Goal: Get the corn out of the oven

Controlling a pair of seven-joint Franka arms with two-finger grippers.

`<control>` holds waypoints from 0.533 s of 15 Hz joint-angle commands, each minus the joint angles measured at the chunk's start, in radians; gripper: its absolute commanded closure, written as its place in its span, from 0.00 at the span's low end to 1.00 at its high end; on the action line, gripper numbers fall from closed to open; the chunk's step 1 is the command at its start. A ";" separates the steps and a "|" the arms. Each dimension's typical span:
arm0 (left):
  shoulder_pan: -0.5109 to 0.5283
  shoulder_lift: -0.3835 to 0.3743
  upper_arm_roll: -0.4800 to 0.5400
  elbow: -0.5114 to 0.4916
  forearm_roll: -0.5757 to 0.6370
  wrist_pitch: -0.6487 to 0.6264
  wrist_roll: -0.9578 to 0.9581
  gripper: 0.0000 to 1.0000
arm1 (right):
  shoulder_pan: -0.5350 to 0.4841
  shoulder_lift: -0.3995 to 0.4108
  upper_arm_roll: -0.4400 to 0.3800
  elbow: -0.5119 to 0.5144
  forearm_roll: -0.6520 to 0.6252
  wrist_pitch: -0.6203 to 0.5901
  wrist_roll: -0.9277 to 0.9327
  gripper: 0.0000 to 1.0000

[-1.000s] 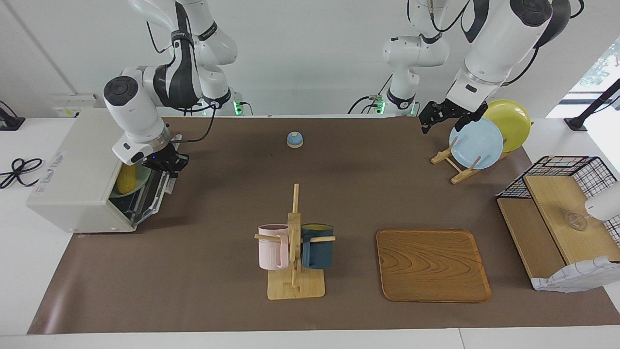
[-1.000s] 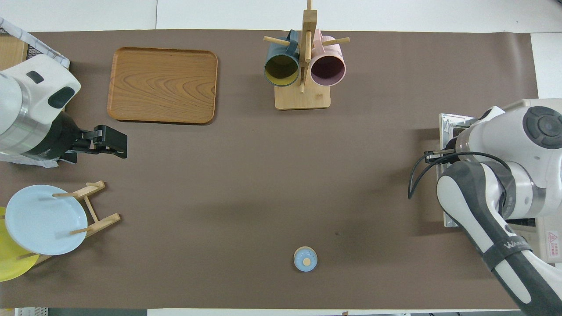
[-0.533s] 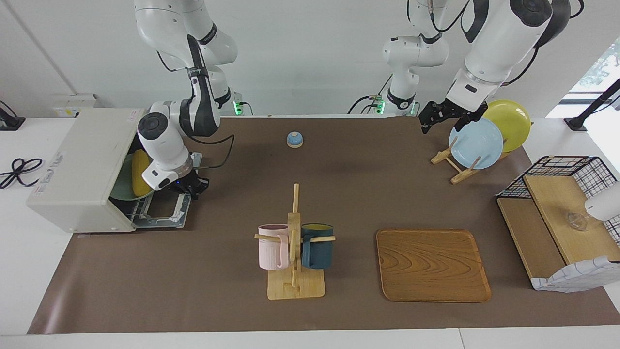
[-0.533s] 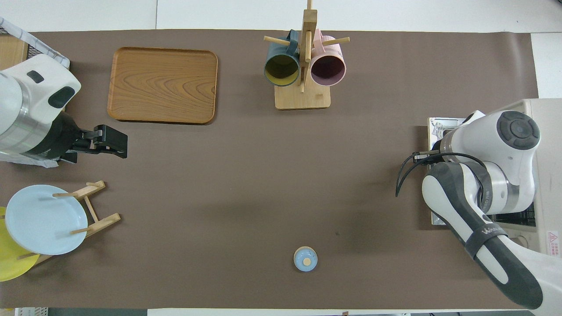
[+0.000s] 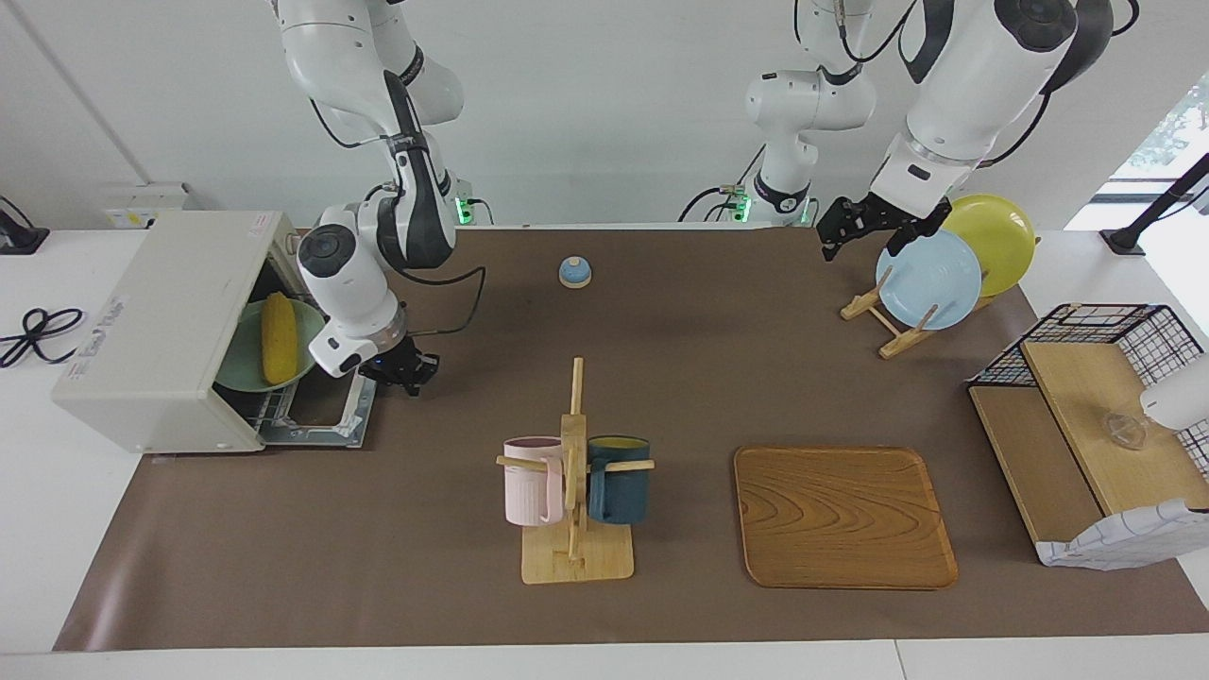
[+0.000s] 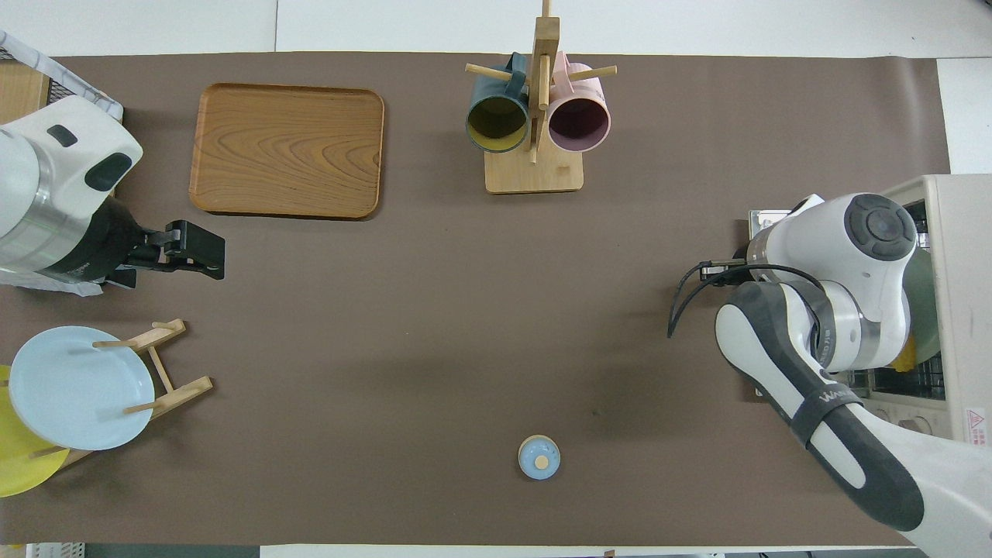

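Pulling my clenched, empty right gripper (image 5: pixel 413 374) clear of the oven (image 5: pixel 170 326) door, now dropped flat, I exposed the corn (image 5: pixel 279 337) inside, ungrasped.

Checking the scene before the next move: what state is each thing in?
oven: door down, open
corn: on a green plate inside the oven
right gripper: shut, empty, over the door's edge
left gripper: open, empty, waiting by the plate rack

Wooden tray (image 5: pixel 843 516), mug rack (image 5: pixel 574 491) with pink mug (image 5: pixel 530 481) and dark blue mug (image 5: pixel 620 479), small bell (image 5: pixel 574 272)
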 commanded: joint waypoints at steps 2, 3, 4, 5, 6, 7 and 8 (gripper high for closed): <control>0.006 -0.007 0.000 0.004 -0.010 0.004 0.004 0.00 | -0.012 -0.079 -0.019 0.079 -0.009 -0.218 0.020 0.54; 0.006 -0.007 0.000 0.004 -0.010 0.004 0.005 0.00 | -0.020 -0.099 -0.022 0.084 -0.060 -0.268 0.023 0.53; 0.006 -0.007 0.000 0.002 -0.010 0.004 0.005 0.00 | -0.030 -0.116 -0.020 0.084 -0.135 -0.302 0.043 0.53; 0.006 -0.007 0.000 0.002 -0.010 0.004 0.004 0.00 | -0.032 -0.122 -0.019 0.081 -0.186 -0.315 0.084 0.53; 0.004 -0.007 0.000 0.004 -0.010 0.004 0.005 0.00 | -0.044 -0.125 -0.022 0.073 -0.209 -0.325 0.124 0.53; 0.004 -0.007 0.000 0.002 -0.010 0.004 0.004 0.00 | -0.062 -0.131 -0.020 0.069 -0.214 -0.329 0.135 0.53; 0.006 -0.007 0.000 0.002 -0.010 0.004 0.004 0.00 | -0.079 -0.131 -0.020 0.061 -0.219 -0.324 0.135 0.53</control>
